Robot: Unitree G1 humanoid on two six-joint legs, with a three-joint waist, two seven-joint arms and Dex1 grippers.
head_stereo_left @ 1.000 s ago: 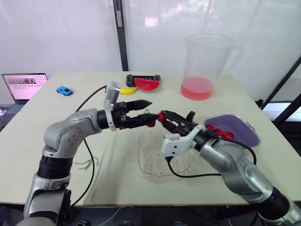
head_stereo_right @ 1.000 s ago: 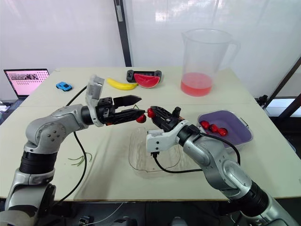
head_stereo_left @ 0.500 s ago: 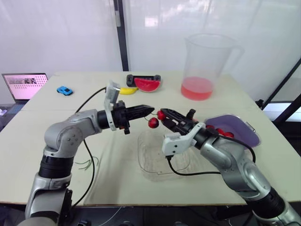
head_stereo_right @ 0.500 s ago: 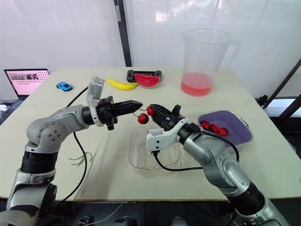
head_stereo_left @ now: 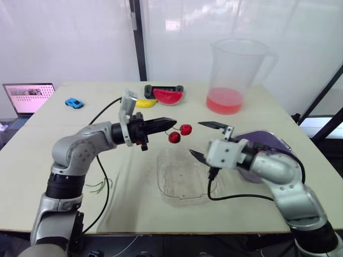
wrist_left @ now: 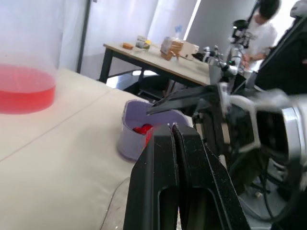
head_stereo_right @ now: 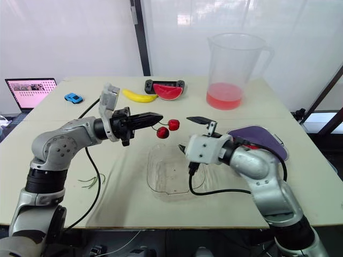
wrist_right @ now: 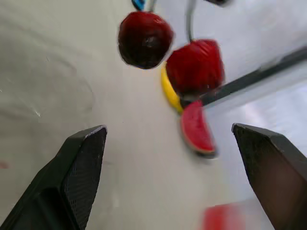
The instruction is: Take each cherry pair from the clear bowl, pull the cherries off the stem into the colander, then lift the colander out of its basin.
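My left gripper (head_stereo_left: 169, 122) is shut on the stem of a cherry pair. Its two red cherries (head_stereo_left: 179, 134) hang from the tip, above the far rim of the clear bowl (head_stereo_left: 166, 195). To the right of the cherries my right gripper (head_stereo_left: 201, 140) stands open and touches neither of them. In the right wrist view both cherries (wrist_right: 145, 39) hang beyond the spread fingers (wrist_right: 79, 167). The purple colander (head_stereo_left: 281, 150), at the right, is partly hidden behind my right arm. The left wrist view shows the colander (wrist_left: 132, 139) with a red cherry (wrist_left: 142, 129) in it.
A tall clear pitcher (head_stereo_left: 236, 75) with red liquid stands at the back. A watermelon slice (head_stereo_left: 168, 96), a banana (head_stereo_left: 143, 102) and a blue toy car (head_stereo_left: 73, 103) lie farther left. A laptop (head_stereo_left: 28, 98) is at the left edge. Green stems (head_stereo_left: 96, 186) lie by my left arm.
My left gripper shut on the stem. My right gripper let go of the cherry, opened and drew back to the right. Both cherries now hang from the left gripper.
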